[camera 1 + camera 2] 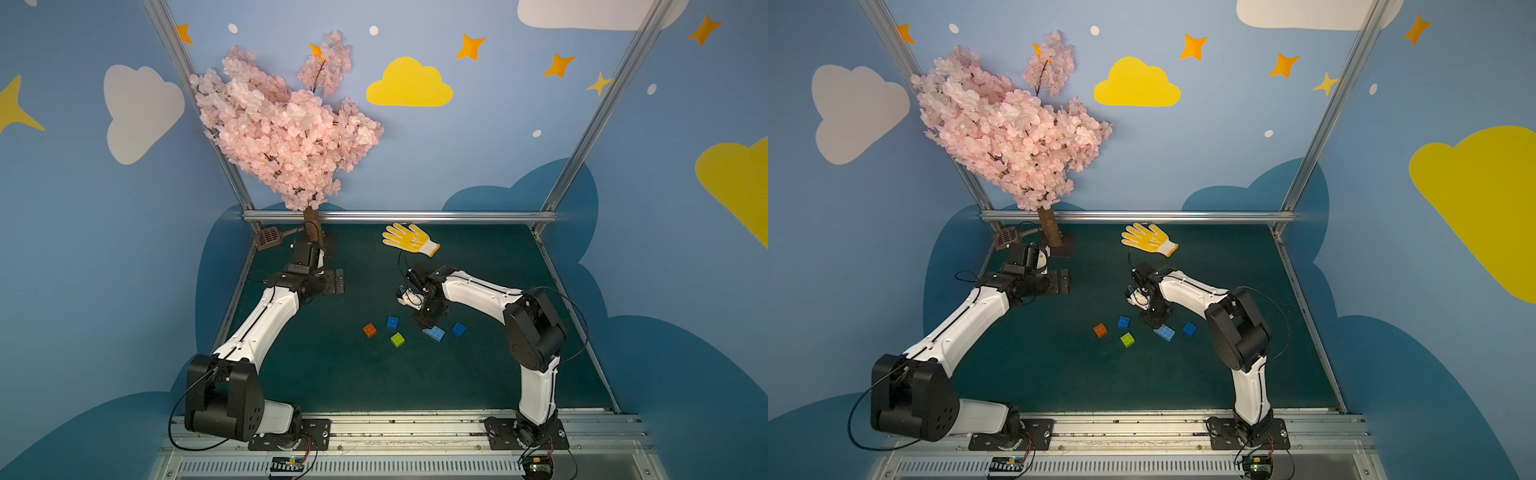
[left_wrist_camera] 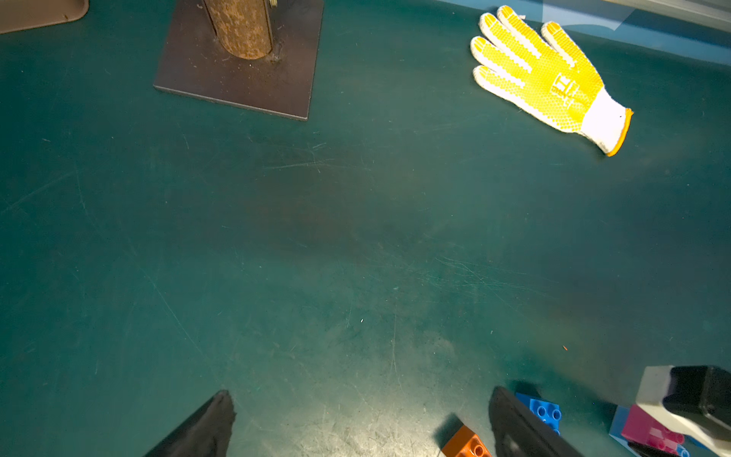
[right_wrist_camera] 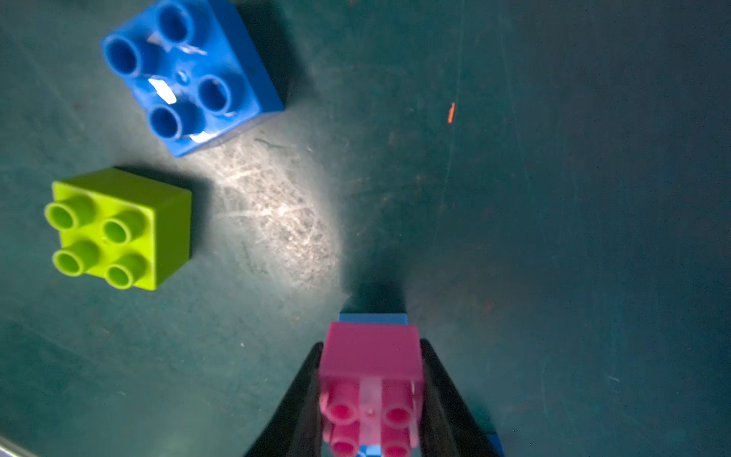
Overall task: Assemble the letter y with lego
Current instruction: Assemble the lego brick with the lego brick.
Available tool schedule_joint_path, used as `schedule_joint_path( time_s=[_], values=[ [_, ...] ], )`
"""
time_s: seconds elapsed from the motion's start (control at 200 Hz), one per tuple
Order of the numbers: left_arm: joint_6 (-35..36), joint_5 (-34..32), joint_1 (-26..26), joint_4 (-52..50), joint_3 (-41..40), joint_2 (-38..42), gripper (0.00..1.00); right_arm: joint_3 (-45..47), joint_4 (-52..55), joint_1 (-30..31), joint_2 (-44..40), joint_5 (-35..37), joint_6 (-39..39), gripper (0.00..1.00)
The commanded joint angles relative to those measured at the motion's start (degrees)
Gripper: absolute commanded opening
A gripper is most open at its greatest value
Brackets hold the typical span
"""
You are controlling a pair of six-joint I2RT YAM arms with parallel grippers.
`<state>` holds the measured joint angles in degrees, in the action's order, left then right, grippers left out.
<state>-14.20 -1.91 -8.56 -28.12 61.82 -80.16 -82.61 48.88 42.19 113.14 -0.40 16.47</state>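
Observation:
The lego lies loose mid-table, and no letter y shows. In both top views I see an orange brick (image 1: pixel 369 330), a lime green brick (image 1: pixel 397 339), two dark blue squares (image 1: pixel 392 322) (image 1: pixel 459 328) and a longer light blue brick (image 1: pixel 434 333). My right gripper (image 3: pixel 372 344) is shut on a pink brick (image 3: pixel 371 356), held studs-up right over one end of the light blue brick (image 3: pixel 373 318). Whether the two touch is unclear. My left gripper (image 2: pixel 360 391) stands open and empty at the back left (image 1: pixel 332 281), with the orange brick (image 2: pixel 466 443) near one finger.
A yellow glove (image 1: pixel 409 239) lies at the back of the green mat. A pink blossom tree (image 1: pixel 286 124) on a brown base plate (image 2: pixel 237 87) and a brown scoop (image 1: pixel 269 238) stand at the back left. A metal rail (image 1: pixel 399 216) edges the back.

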Motion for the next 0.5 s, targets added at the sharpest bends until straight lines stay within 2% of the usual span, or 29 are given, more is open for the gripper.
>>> schedule_joint_path(
  time_s=[0.0,0.13,0.496],
  values=[
    [-0.3,0.6,0.4,-1.3,1.4,-0.4,1.0,2.3,-1.1,0.5,3.1,0.3,0.7,0.0],
    [-0.4,0.6,0.5,-1.3,1.4,-0.4,1.0,2.6,-1.6,0.7,3.4,0.4,2.7,0.0],
    [-0.7,1.3,0.8,-1.4,1.5,-1.1,1.0,0.0,-1.0,0.3,2.8,0.3,1.8,0.0]
  ],
)
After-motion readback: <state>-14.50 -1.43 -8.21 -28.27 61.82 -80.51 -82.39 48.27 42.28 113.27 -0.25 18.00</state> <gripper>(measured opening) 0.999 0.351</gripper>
